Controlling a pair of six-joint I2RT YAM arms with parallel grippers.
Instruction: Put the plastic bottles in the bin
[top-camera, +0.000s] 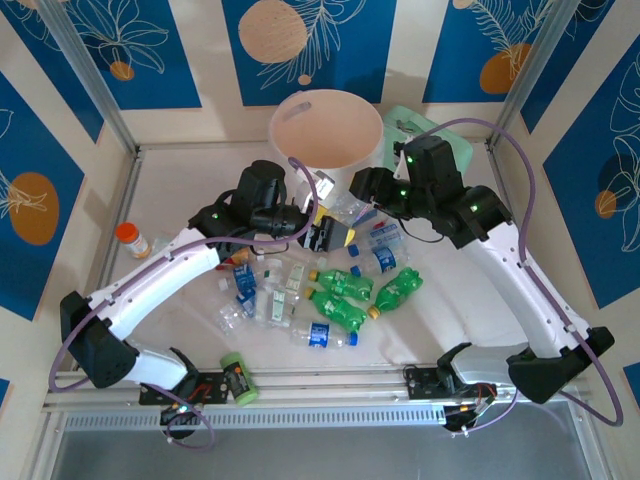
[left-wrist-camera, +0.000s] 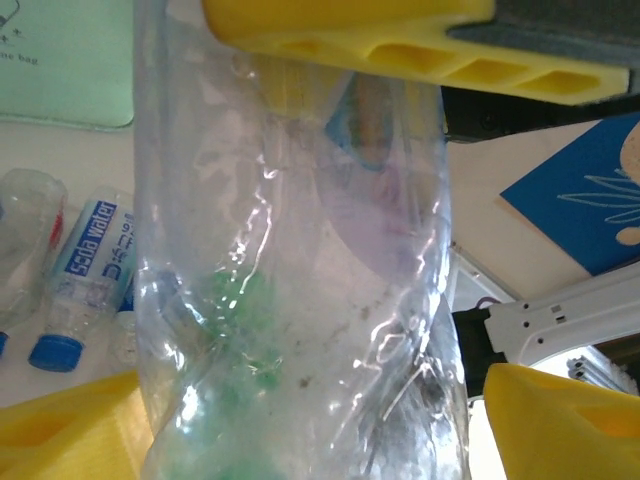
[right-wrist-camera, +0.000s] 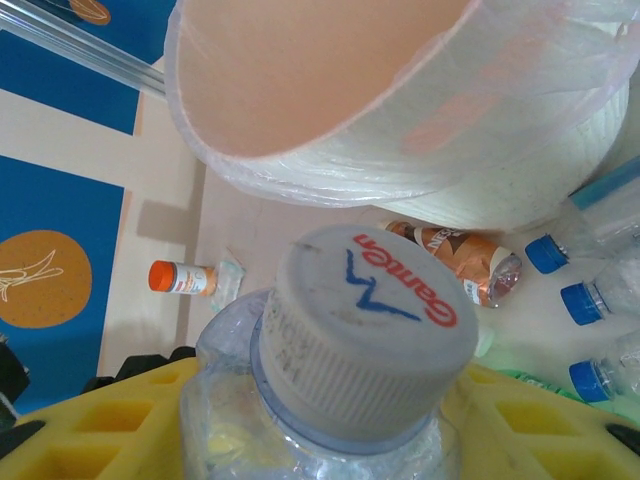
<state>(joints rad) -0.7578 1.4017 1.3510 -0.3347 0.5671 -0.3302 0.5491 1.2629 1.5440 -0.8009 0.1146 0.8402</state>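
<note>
Top external view.
- Bin (top-camera: 276, 130): round, pale pink-cream plastic, at the far middle of the table (top-camera: 180, 180). Its inside reads as smooth plain pink, and the floor is hard to make out. In the right wrist view the bin (right-wrist-camera: 300, 80) is tilted across the frame, with thin crinkled film over its rim.
- Plastic bottles (top-camera: 330, 300): a loose heap on the table in front of the bin, between the arms. Some are green with yellow caps, others clear with blue labels and caps, many of them crushed. A brownish bottle (right-wrist-camera: 455, 255) lies beside the bin wall.
- Left gripper (top-camera: 335, 236): its yellow ribbed fingers (left-wrist-camera: 70, 430) press both sides of a clear crumpled bottle (left-wrist-camera: 300, 250), held above the heap. The bottle is dented and dusty, and its ends are cut off. A further yellow piece crosses the top edge, and I cannot tell whose it is.
- Right gripper (top-camera: 362, 186): pinches a white-capped bottle (right-wrist-camera: 365, 330) at the shoulder, just below the bin rim. The cap is ridged and printed red and blue, and the body is hidden.
- Mint-green bag (top-camera: 405, 125): to the right of the bin, partly covered.
- Orange-capped jar (top-camera: 132, 238): far left.
- Light-green can (top-camera: 238, 378): on the near rail.
</note>
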